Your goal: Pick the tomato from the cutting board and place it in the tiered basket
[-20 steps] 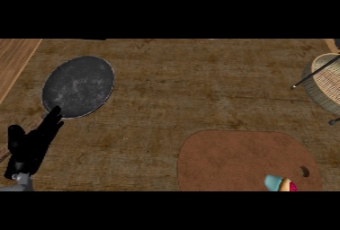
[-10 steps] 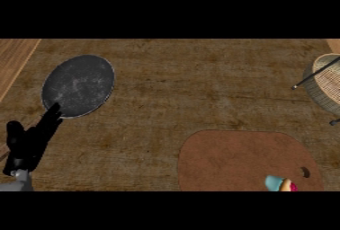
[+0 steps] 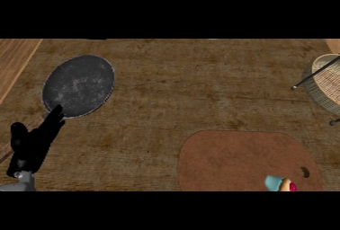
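A reddish-brown cutting board lies at the lower right of the counter. At its lower edge a small teal and red-and-yellow object shows, cut off by the view's bottom; whether it is the tomato I cannot tell. The wicker tiered basket with dark metal legs stands at the right edge, partly out of view. My left hand rests at the lower left, open, fingers straight and pointing up toward the pan. My right hand does not show.
A dark grey round pan lies at the upper left, just above my left hand's fingertips. A lighter wooden strip runs along the counter's left edge.
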You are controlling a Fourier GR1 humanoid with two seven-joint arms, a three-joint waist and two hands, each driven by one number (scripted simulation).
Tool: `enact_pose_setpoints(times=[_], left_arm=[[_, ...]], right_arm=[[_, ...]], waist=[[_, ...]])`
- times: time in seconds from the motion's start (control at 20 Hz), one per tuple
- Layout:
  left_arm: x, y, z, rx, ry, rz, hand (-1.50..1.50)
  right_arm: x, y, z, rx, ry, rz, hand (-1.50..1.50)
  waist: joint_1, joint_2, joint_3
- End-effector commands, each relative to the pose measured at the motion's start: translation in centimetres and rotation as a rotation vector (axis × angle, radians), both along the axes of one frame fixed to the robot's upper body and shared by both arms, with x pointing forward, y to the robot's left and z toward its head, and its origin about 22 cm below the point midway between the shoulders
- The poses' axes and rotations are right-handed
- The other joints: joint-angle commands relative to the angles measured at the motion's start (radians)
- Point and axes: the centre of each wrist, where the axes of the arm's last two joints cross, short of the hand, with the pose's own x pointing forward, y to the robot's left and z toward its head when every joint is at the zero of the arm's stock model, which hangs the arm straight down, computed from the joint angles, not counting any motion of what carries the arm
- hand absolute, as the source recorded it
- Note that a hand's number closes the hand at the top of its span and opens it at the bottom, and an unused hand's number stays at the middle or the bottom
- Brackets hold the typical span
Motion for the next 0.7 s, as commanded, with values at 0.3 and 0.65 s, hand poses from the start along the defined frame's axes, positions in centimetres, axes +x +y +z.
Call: enact_pose_setpoints(times=[0.3,0.65], left_arm=[[0.6,1.2,0.2,0.005,-0.008,0.007,0.00],[0.7,0.5,0.9,0.017,-0.006,-0.003,0.00]], right_arm=[[-0.5,-0.7,3.1,-0.004,0.223,-0.011,1.50],[-1.3,-2.6,-0.8,0.373,0.282,-0.197,-1.50]], waist=[[-0.005,0.001,-0.001],[-0.009,0.001,0.002]])
